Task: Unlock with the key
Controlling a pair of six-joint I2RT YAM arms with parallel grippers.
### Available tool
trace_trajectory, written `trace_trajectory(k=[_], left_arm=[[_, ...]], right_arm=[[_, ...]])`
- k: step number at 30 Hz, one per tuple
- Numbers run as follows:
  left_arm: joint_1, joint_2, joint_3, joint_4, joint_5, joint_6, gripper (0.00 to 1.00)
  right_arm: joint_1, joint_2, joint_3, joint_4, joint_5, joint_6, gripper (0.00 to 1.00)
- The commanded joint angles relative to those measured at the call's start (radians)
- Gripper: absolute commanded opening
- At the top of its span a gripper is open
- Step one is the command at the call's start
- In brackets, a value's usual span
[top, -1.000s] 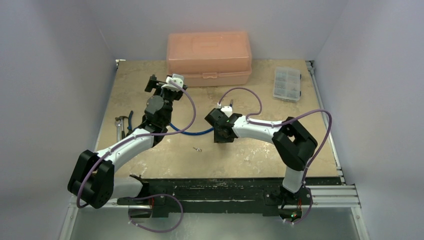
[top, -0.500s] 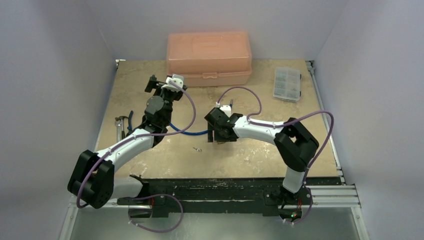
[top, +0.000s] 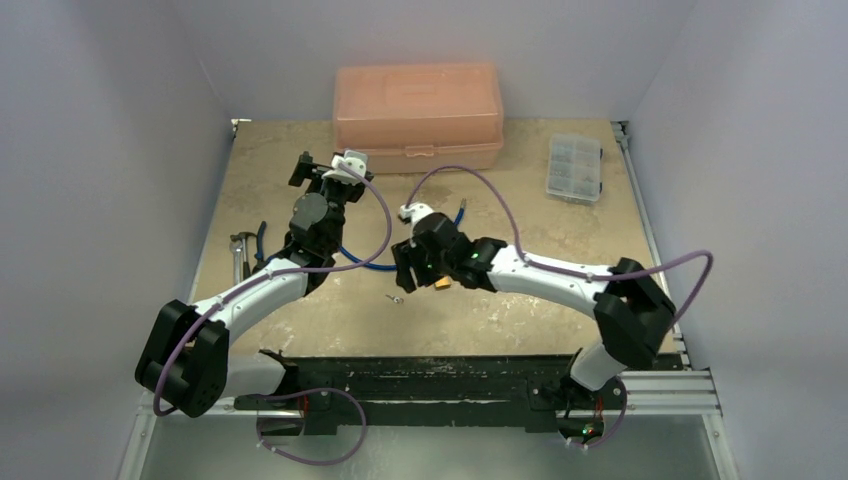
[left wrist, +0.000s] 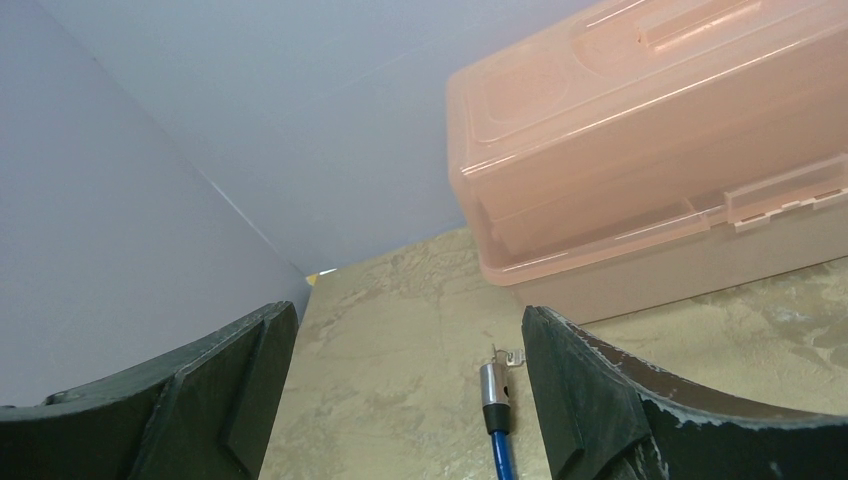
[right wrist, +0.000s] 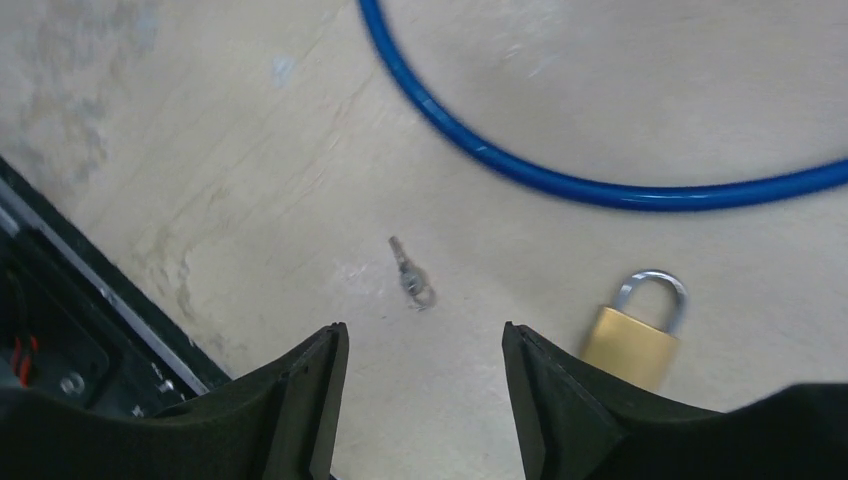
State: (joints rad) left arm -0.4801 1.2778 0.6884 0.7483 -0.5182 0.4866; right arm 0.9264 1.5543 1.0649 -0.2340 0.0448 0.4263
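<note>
Clearly tiny, thin, silver key (right wrist: 410, 275), ring-ended.

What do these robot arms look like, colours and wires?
The left arm and right arm have white links between chunky black joints, each trailed by a looping purple cable. The gripper fingers are dark, curved wedges, slightly scuffed.

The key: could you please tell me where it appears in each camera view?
Top external: the key lies on the table, just nearer than the blue cable, left of centre.
Left wrist: not in it.
Right wrist: mid-frame, left of the brass padlock.
Shared landmark: the blue cable, in all three views.
</note>
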Motion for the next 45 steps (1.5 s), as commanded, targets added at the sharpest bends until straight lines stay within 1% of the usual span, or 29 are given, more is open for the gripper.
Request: trace_trajectory(k=[1, 4, 7, 17, 30, 32, 37, 38, 40, 43, 45], left_arm=[[-0.003, -0.028, -0.009, 0.065, -0.013, 0.009, 0.88], [-0.003, -0.028, -0.011, 0.068, -0.016, 0.013, 0.88], [-0.003, -0.028, -0.012, 0.071, -0.016, 0.014, 0.88], [-0.003, -0.027, -0.009, 0.072, -0.013, 0.014, 0.88], [-0.003, -0.019, -0.007, 0.069, -0.008, 0.012, 0.88], [-0.003, -0.018, -0.007, 0.069, -0.008, 0.012, 0.88], [-0.003, -0.018, -0.007, 0.069, -0.009, 0.014, 0.88], [-0.003, -0.017, -0.007, 0.069, -0.009, 0.015, 0.88], [-0.003, -0.016, -0.007, 0.069, -0.009, 0.016, 0.88], [-0.003, -0.015, -0.007, 0.068, -0.009, 0.017, 0.88], [-0.003, -0.015, -0.008, 0.069, -0.009, 0.017, 0.88]], right_arm=[[0.097, 0.105, 0.084, 0.009, -0.059, -0.127, 0.64], [0.117, 0.168, 0.122, -0.006, -0.057, -0.133, 0.61], [0.120, 0.195, 0.134, -0.007, -0.048, -0.133, 0.58], [0.120, 0.277, 0.174, -0.027, -0.010, -0.163, 0.55], [0.120, 0.347, 0.179, -0.026, 0.039, -0.186, 0.50], [0.120, 0.356, 0.178, -0.022, 0.045, -0.188, 0.45], [0.121, 0.379, 0.177, -0.031, 0.045, -0.195, 0.21], [0.120, 0.381, 0.174, -0.029, 0.046, -0.195, 0.17], [0.120, 0.380, 0.163, -0.024, 0.042, -0.192, 0.13], [0.120, 0.367, 0.141, -0.003, 0.044, -0.183, 0.00], [0.120, 0.344, 0.111, 0.028, 0.042, -0.173, 0.00]])
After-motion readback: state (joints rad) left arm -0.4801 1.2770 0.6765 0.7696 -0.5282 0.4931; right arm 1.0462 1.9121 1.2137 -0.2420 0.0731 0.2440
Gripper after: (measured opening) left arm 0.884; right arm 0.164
